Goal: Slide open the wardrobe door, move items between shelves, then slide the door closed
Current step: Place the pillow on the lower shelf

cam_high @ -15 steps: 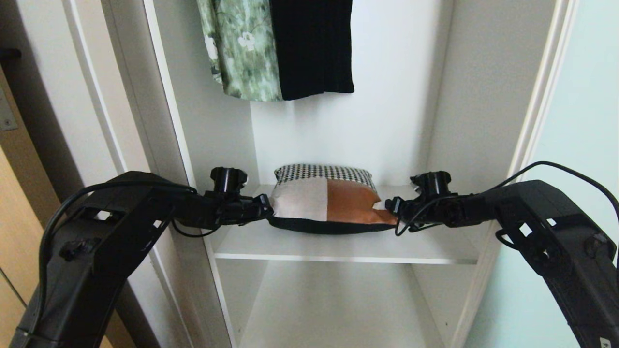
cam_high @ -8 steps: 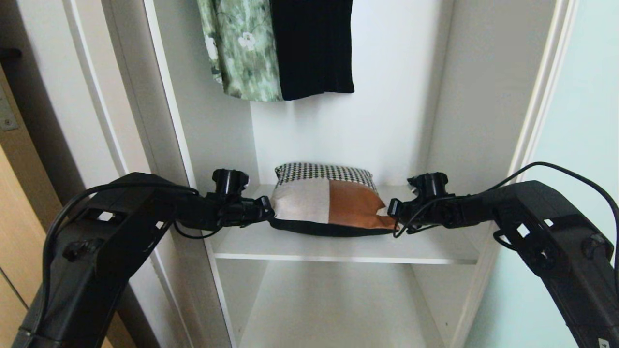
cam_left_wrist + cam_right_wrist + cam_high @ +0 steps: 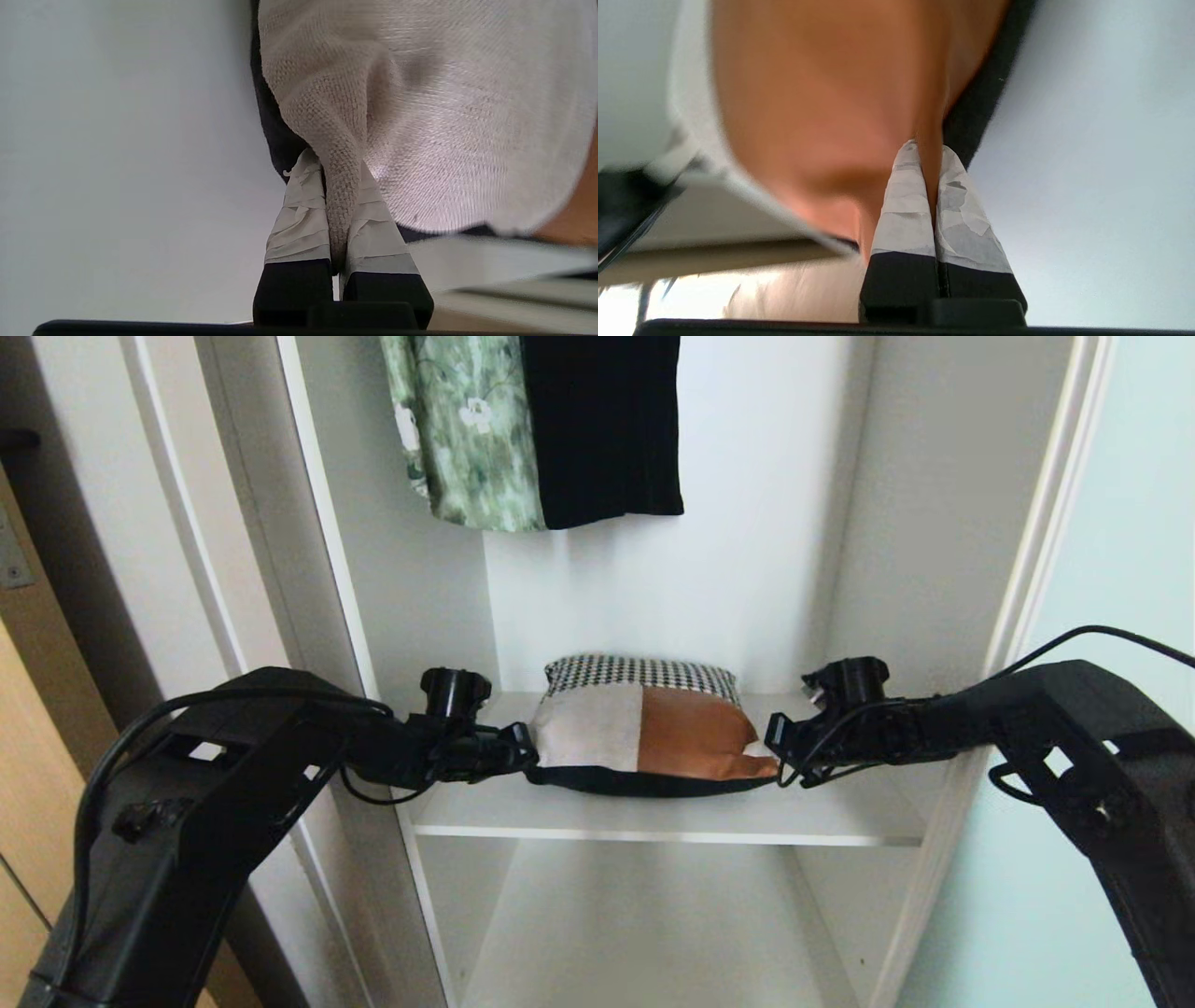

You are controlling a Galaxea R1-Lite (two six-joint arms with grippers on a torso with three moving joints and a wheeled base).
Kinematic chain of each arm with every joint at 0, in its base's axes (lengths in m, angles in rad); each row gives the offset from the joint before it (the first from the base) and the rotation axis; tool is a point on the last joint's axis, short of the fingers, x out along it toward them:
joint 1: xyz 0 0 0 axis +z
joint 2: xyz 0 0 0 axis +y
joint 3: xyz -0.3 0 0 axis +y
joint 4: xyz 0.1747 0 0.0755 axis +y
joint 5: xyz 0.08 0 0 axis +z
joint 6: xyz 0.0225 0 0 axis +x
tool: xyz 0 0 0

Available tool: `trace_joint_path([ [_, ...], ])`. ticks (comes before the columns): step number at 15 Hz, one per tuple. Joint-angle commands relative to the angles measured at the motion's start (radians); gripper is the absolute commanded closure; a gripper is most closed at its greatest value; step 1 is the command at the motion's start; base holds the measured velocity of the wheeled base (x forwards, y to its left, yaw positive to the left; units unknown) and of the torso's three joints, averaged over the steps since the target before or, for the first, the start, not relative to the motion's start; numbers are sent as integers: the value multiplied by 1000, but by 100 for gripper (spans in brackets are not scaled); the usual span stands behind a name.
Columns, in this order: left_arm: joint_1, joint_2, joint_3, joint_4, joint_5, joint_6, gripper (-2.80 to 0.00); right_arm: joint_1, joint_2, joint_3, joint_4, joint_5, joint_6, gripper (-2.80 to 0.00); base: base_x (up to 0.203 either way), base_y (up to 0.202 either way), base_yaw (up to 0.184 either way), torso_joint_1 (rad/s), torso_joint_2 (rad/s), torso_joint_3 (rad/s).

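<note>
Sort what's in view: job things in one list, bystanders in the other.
Job: cushion, pinched by left gripper and right gripper; shelf under it; sliding wardrobe door.
Bystanders: green floral garment, black garment, tan wooden door.

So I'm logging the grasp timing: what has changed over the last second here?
The right hand closed on the rust-orange corner of the cushion, pinching the fabric. The cushion shifted slightly rightward, still resting on the shelf. The left hand stayed clamped on the off-white corner; the hanging clothes are unchanged.
</note>
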Motion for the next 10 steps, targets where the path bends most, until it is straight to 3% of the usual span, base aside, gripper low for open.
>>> trace_joint_path([
  [1,-31,-52,46,-33,108,-13,0,1,-146,118,-1,26,0,0,0,0,0,0,0,0],
  [4,-69,-153,127,-40,224,-16,0,21,-321,263,-3,33,-4,0,0,0,0,0,0,0],
  [10,-114,-593,402,-38,256,-17,0,95,-743,519,24,33,-3,0,0,0,0,0,0,0],
])
